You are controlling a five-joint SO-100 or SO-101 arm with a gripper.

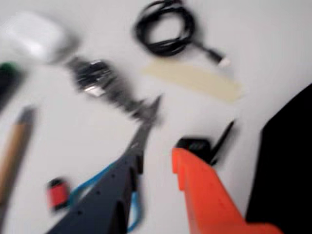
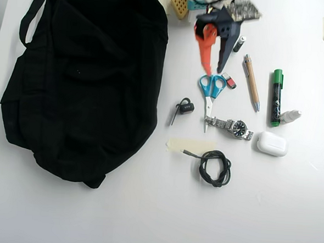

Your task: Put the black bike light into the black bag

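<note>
— Fingers (image 2: pixel 214 69)?
— Spread open, empty, hovering above the scissors (image 2: pixel 210 91) in the overhead view.
— Target?
— The black bike light (image 2: pixel 186 107) lies on the table (image 2: pixel 145 219) just beyond the orange fingertip, strap trailing bagward; the black bag (image 2: pixel 82 78) sits near, with clear table between.

In the overhead view the bag (image 2: pixel 82 78) fills the left half of the table (image 2: pixel 288 217). The light (image 2: pixel 185 107) lies just right of it, apart from it. The scissors (image 2: pixel 210 91) lie right of the light, the gripper (image 2: pixel 213 69) above them. Below the scissors lies a watch (image 2: pixel 232 126), with an earbud case (image 2: pixel 272 143) to its right. A pen (image 2: pixel 251 82) and a marker (image 2: pixel 277 97) lie farther right. A cable (image 2: pixel 215 167) lies below the watch, on the end of a tape strip (image 2: pixel 190 146).
</note>
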